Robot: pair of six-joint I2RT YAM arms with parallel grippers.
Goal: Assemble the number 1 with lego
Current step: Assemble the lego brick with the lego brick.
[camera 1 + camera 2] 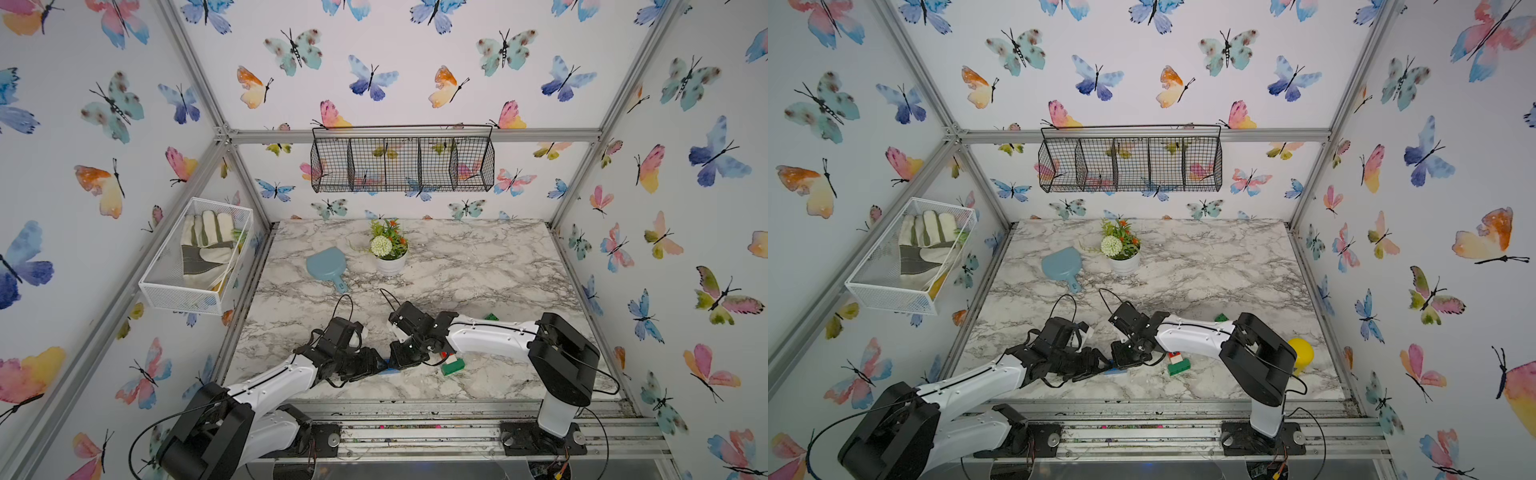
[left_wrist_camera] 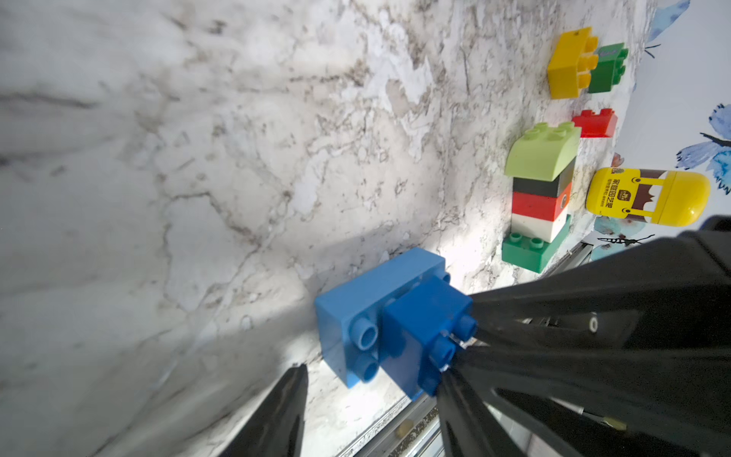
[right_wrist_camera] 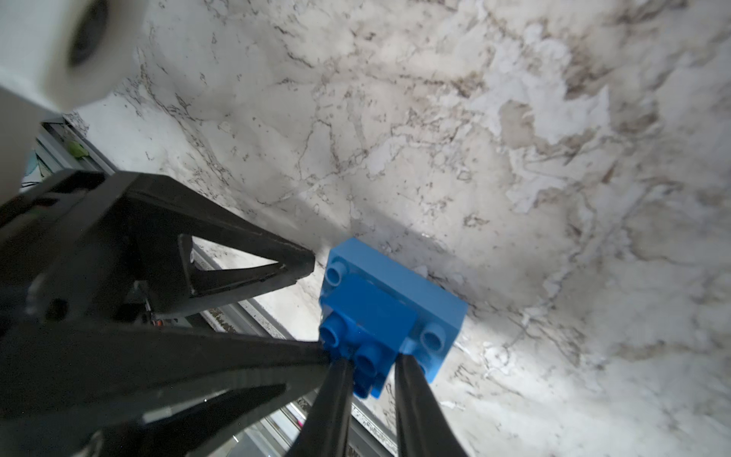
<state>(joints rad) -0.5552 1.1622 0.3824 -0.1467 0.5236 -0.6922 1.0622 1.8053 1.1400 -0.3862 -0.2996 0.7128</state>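
Near the table's front edge a long light blue lego brick (image 2: pixel 356 312) (image 3: pixel 399 285) lies on the marble with a small dark blue brick (image 2: pixel 423 332) (image 3: pixel 372 312) pressed against its studded face. My right gripper (image 3: pixel 372 380) is shut on the dark blue brick, one finger on each side. My left gripper (image 2: pixel 368 411) is open and straddles both bricks. One of its fingers touches the dark blue brick and the other stands apart from the light blue one. In both top views only a sliver of blue (image 1: pixel 390 371) (image 1: pixel 1115 371) shows between the two grippers.
A stack of lime, black, red, white and green bricks (image 2: pixel 542 198) (image 1: pixel 452 365) lies to the right. Beyond it are loose yellow (image 2: pixel 569 63), green (image 2: pixel 607 67) and red (image 2: pixel 595 122) bricks and a yellow jar (image 2: pixel 648 198) (image 1: pixel 1300 353). A flower pot (image 1: pixel 390 262) and a blue scoop (image 1: pixel 328 266) stand farther back.
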